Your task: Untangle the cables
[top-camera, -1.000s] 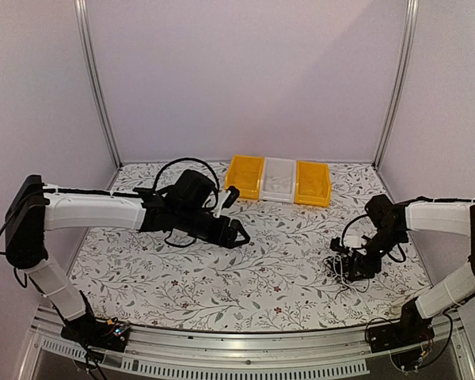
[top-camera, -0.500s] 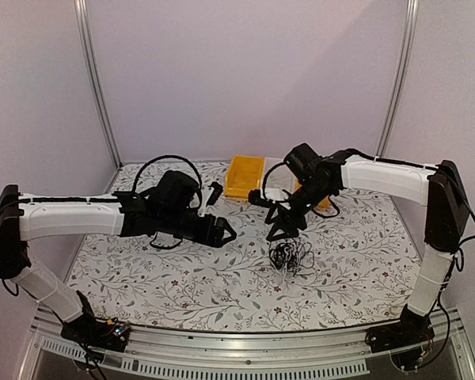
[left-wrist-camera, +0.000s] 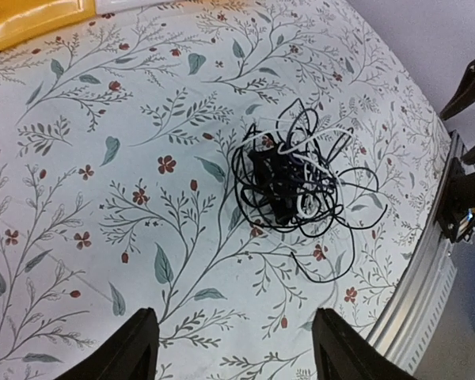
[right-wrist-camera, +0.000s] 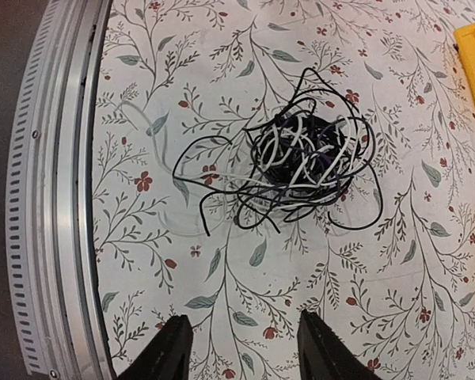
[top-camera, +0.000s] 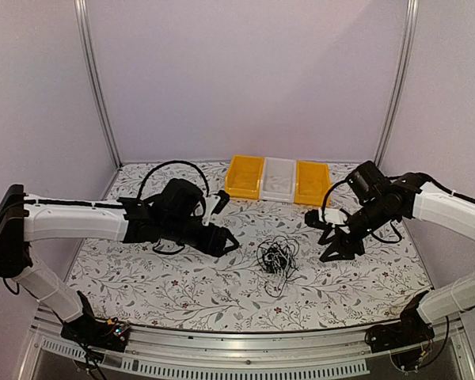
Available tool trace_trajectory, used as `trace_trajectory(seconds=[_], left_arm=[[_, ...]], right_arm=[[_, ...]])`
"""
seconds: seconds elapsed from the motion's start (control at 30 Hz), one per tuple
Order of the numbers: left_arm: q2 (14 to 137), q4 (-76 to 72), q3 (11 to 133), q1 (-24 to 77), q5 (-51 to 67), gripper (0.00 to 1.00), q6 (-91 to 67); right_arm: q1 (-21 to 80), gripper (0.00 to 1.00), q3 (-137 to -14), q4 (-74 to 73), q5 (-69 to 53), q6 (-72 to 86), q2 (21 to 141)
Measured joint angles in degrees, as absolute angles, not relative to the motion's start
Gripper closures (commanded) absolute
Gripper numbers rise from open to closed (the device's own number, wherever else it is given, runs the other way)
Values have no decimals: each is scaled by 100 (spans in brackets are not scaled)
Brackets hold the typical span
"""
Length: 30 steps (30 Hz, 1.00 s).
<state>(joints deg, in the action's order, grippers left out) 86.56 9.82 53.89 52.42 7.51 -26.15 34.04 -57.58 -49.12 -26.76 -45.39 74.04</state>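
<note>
The cables (top-camera: 276, 257) lie as one tangled clump of thin black and white wires on the flowered table, between the two arms. The clump also shows in the left wrist view (left-wrist-camera: 289, 178) and in the right wrist view (right-wrist-camera: 301, 162). My left gripper (top-camera: 228, 240) is open and empty, just left of the clump and apart from it. My right gripper (top-camera: 331, 247) is open and empty, just right of the clump. In each wrist view the fingertips (left-wrist-camera: 134, 348) (right-wrist-camera: 170, 348) stand wide apart over bare cloth.
Three bins stand in a row at the back: yellow (top-camera: 245, 176), white (top-camera: 279, 180), yellow (top-camera: 312, 183). The table's metal front rail (top-camera: 245, 336) runs along the near edge and shows in the right wrist view (right-wrist-camera: 59, 190).
The right arm carried the clump from the table's right to the middle, let it go, and has pulled back to the right. The left gripper shifted slightly.
</note>
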Motion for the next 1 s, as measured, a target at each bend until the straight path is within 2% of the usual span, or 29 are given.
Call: trace_trajectory(seconds=[0.2,0.4,0.53,0.73,1.0], left_arm=[[9011,963,5395,5505,1087,35,-2268],[9059,799,5365,5686,1240,37,-2233],[8831,609,4934,5749,1219,37,-2488],[7964,565,4095,5749,858,36,-3280],[7011,657,3658,5749,-309,35,-4388]], right_arm=[[3557,74,-5103,-4882,-2504,-4711,6934],[4101,74,-5041,-4646,-2497,-4890,6967],[4637,71,-5046,-4342,-2467,-5033,7161],[5450,54,-5231,-3741,-2567,-5041,7898],[6252,55,-5395,-2169,-2674,-4377,9183]])
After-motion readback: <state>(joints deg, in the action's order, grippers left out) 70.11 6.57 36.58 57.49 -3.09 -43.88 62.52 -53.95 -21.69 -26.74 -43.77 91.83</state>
